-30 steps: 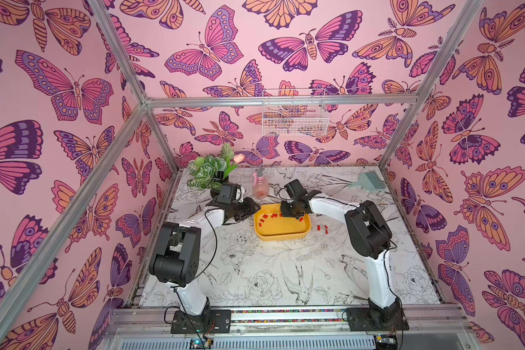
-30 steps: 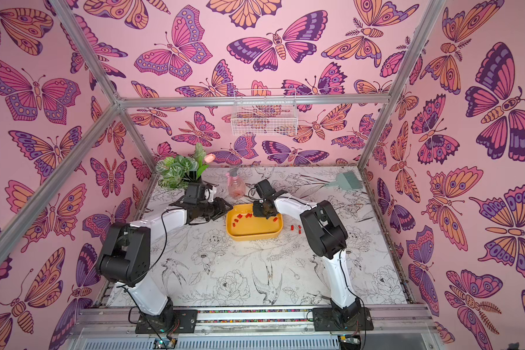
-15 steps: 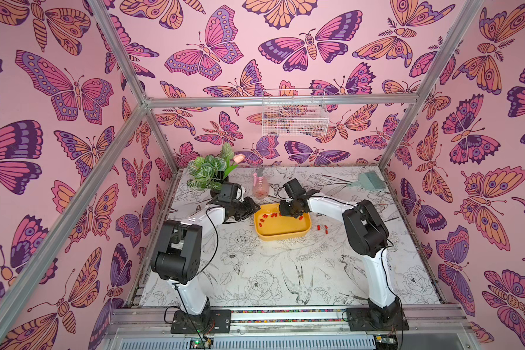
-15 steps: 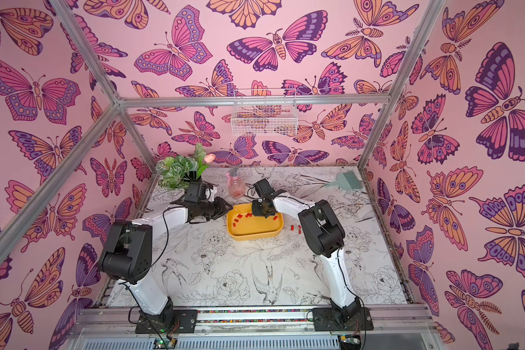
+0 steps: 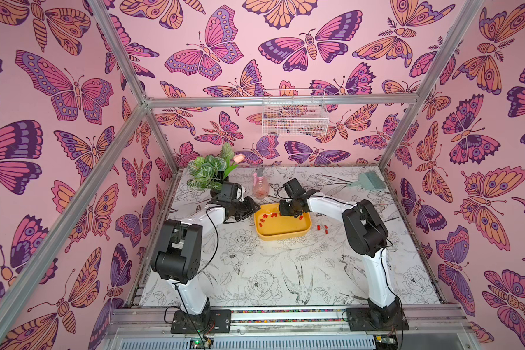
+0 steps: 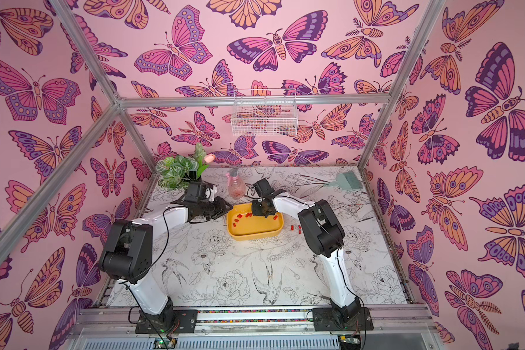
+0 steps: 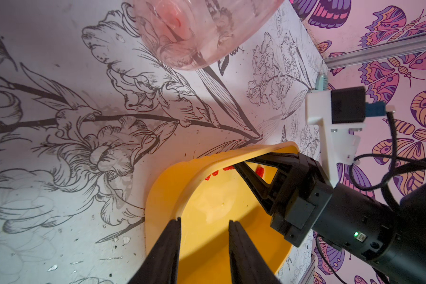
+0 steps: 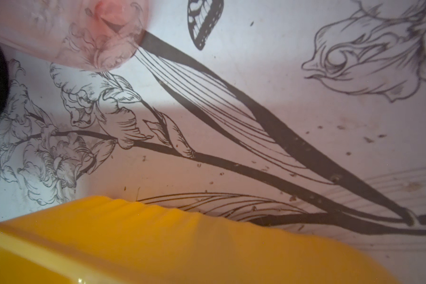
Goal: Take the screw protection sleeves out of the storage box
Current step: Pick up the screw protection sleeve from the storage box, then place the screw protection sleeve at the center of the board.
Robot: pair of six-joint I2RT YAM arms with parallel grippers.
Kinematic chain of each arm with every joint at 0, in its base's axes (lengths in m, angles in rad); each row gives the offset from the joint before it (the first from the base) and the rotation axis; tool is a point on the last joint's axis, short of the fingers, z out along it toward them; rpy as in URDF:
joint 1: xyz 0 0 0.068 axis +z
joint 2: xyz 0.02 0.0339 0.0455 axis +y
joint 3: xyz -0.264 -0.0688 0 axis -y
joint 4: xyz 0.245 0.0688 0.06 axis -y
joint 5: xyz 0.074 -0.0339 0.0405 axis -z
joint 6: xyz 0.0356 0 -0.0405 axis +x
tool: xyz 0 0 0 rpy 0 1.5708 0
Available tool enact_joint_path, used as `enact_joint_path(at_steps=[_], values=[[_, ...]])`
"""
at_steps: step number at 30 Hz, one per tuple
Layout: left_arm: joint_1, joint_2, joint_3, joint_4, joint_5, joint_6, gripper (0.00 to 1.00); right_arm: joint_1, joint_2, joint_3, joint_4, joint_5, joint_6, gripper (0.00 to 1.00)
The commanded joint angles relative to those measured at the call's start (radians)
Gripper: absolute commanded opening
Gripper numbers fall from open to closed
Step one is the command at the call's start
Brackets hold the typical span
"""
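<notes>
Left wrist view puts the right gripper (image 7: 236,167) down inside the shallow yellow plastic storage box (image 7: 158,209). Its tips are low by the wall nearest the table's far edge, among the tiny bright red cylindrical screw protection sleeves (image 7: 260,171). It is seen side-on, so I cannot tell whether that claw is released or clenched, or whether a sleeve sits between its tips. Its own wrist camera shows the box's outer wall, the white flower-printed table (image 8: 256,73) and part of the pink spray bottle. The left gripper (image 7: 204,221) is released, its jaws apart above the box's side toward the table's left edge.

In both top views the box lies midway between the table's left and right edges, somewhat toward the far edge. Most sleeves (image 5: 273,215) are in its far half. Three sleeves (image 5: 318,226) already lie on the table just beside its right side.

I judge the step in hand to be a pinch on one sleeve. Close gently on a single cap across its round body and lift straight up clear of the rim. The left claw can steady the box against sliding. The clear pink spray bottle (image 5: 260,189) stands close behind, so the wrist should stay off it.
</notes>
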Motion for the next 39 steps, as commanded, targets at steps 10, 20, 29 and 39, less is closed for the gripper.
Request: enact_joint_path(at_steps=[10, 20, 29, 39], values=[[-0.006, 0.023, 0.011, -0.038, -0.002, 0.009, 0.38, 0.011, -0.078, -0.030, -0.021, 0.018, 0.009, 0.08], [-0.007, 0.023, 0.011, -0.038, -0.001, 0.010, 0.38, 0.018, -0.175, -0.068, -0.028, 0.039, 0.007, 0.07], [-0.006, 0.018, 0.010, -0.037, -0.002, 0.012, 0.38, 0.019, -0.316, -0.168, -0.022, 0.036, 0.016, 0.06], [-0.008, 0.016, 0.009, -0.037, -0.002, 0.012, 0.38, -0.015, -0.475, -0.299, -0.050, 0.065, -0.005, 0.06]])
